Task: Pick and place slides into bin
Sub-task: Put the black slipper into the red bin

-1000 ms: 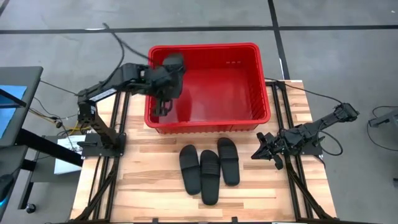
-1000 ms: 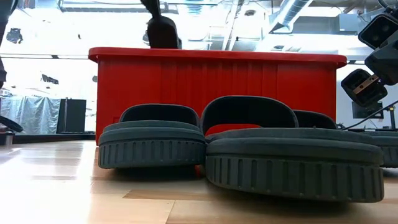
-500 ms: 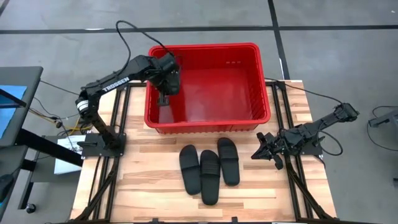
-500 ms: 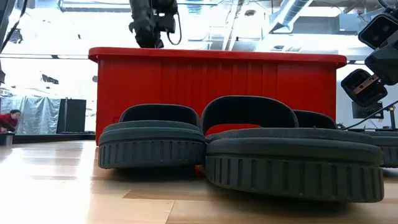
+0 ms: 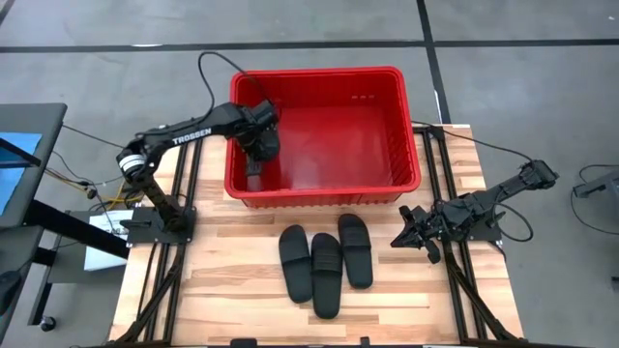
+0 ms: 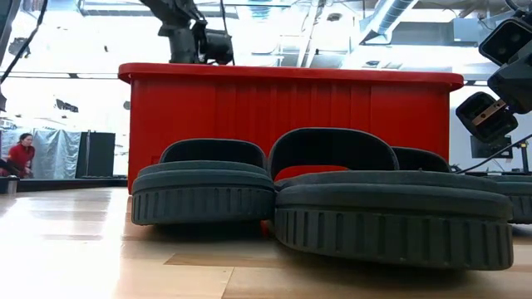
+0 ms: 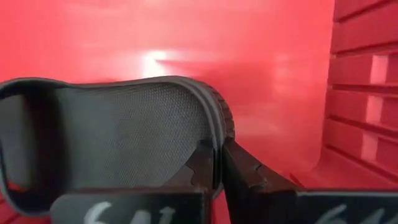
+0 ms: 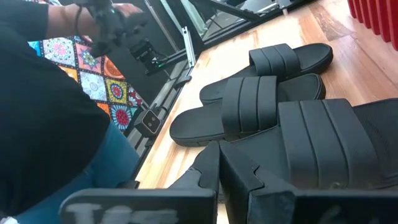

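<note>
My left gripper (image 5: 255, 159) reaches down into the left part of the red bin (image 5: 406, 106) and is shut on one black slide (image 7: 124, 137). In the low view the bin's wall (image 6: 291, 108) hides the gripper and the slide. Three more black slides (image 5: 295, 261) (image 5: 326, 275) (image 5: 355, 249) lie side by side, soles down, on the wooden table in front of the bin. My right gripper (image 5: 404, 235) waits shut and empty to their right, near the table's right edge, and its wrist view shows them close by (image 8: 267, 93). My left gripper pinches the slide's raised sole rim (image 7: 214, 134) between its two fingers, at a rounded end of the sole. The fingers come from above, pointing down at the bin's floor (image 7: 186, 37). The slide is inside the bin; I cannot tell whether it touches the floor.
The bin stands at the table's far edge, between the arms' black frames (image 5: 174, 193). A person (image 6: 21, 154) shows far behind the table, and another person (image 8: 56, 124) stands close beside it in the right wrist view. Bare wood (image 5: 232, 290) lies left of the slides.
My left gripper has gone down into the bin's left part with the slide, and the arm has stretched out lower over the rim. The gripper has stayed shut on the slide. The three slides on the table have not moved.
</note>
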`<action>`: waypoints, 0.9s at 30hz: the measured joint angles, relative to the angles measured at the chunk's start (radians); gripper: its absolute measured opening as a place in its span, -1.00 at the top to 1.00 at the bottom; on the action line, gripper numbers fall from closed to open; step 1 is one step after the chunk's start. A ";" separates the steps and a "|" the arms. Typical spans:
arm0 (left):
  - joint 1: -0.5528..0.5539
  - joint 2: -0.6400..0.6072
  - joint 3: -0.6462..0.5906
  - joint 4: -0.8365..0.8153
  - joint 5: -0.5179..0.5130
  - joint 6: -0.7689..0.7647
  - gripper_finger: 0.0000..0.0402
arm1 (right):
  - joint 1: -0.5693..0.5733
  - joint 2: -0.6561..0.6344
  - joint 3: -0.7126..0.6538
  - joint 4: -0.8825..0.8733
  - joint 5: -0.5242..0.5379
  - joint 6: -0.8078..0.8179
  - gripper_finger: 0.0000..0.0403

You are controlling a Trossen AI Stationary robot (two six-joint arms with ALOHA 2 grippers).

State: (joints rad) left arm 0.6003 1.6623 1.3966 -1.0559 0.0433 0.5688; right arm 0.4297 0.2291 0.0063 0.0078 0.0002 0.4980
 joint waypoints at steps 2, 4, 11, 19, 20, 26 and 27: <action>0.000 0.000 -0.033 0.024 0.000 0.013 1.00 | 0.000 0.000 0.000 0.000 0.000 0.000 1.00; -0.001 0.000 -0.061 0.052 0.001 0.023 1.00 | 0.000 0.000 0.000 0.000 0.000 0.000 1.00; -0.004 0.000 -0.117 0.120 0.001 0.070 1.00 | 0.000 0.000 0.000 0.000 0.000 0.000 1.00; -0.010 0.000 -0.133 0.146 0.023 0.093 1.00 | 0.000 0.000 0.000 0.000 0.000 0.000 1.00; -0.011 0.000 -0.133 0.150 0.024 0.098 1.00 | 0.000 0.000 0.000 0.000 0.000 0.000 1.00; -0.011 0.000 -0.133 0.154 0.029 0.118 1.00 | 0.000 0.000 0.000 0.000 0.000 0.000 1.00; -0.011 0.000 -0.133 0.154 0.029 0.118 1.00 | 0.000 0.000 0.000 0.000 0.000 0.000 1.00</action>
State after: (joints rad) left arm 0.5892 1.6623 1.2636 -0.9016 0.0719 0.6868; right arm 0.4297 0.2291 0.0063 0.0082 0.0002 0.4980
